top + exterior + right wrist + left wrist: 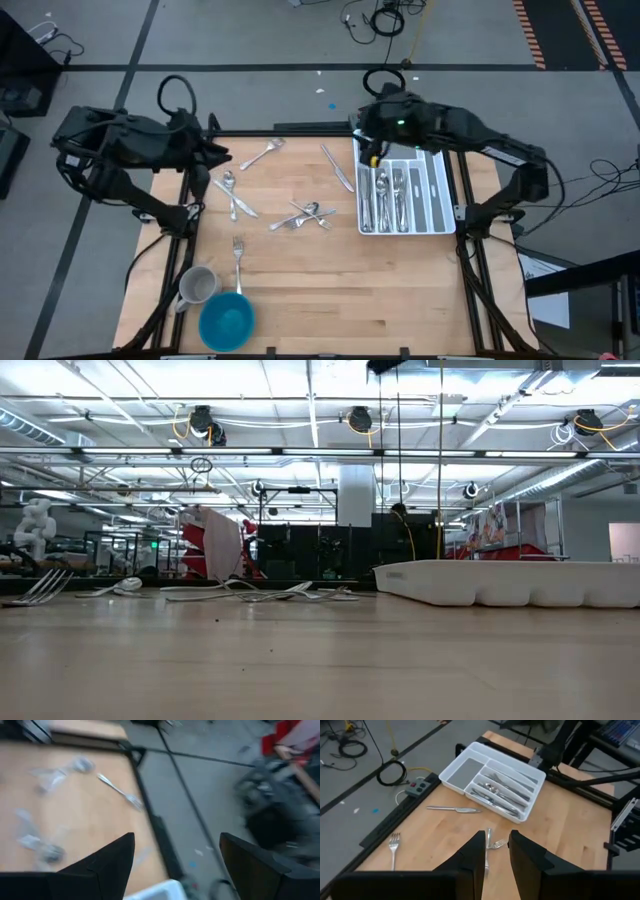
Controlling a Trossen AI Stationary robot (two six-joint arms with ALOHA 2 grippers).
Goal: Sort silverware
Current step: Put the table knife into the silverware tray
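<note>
Several pieces: silverware (pixel 300 215) lies loose on the table (pixel 330 280); more sits in the tray (pixel 438 200) at far right.
Left gripper (pixel 496 851): over the table's far-left edge, fingers slightly apart, empty.
Right gripper (pixel 177 852): above the tray's far end, fingers wide apart, empty.
Near left: mug (pixel 196 285), blue bowl (pixel 226 320).
Writing: none readable.

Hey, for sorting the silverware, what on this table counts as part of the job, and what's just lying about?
Part of the job:
- loose shiny metal forks, spoons and knives scattered on the wooden table
- white compartmented plastic tray, some cutlery already in it

Just lying about:
- grey metal mug
- round blue bowl
</note>
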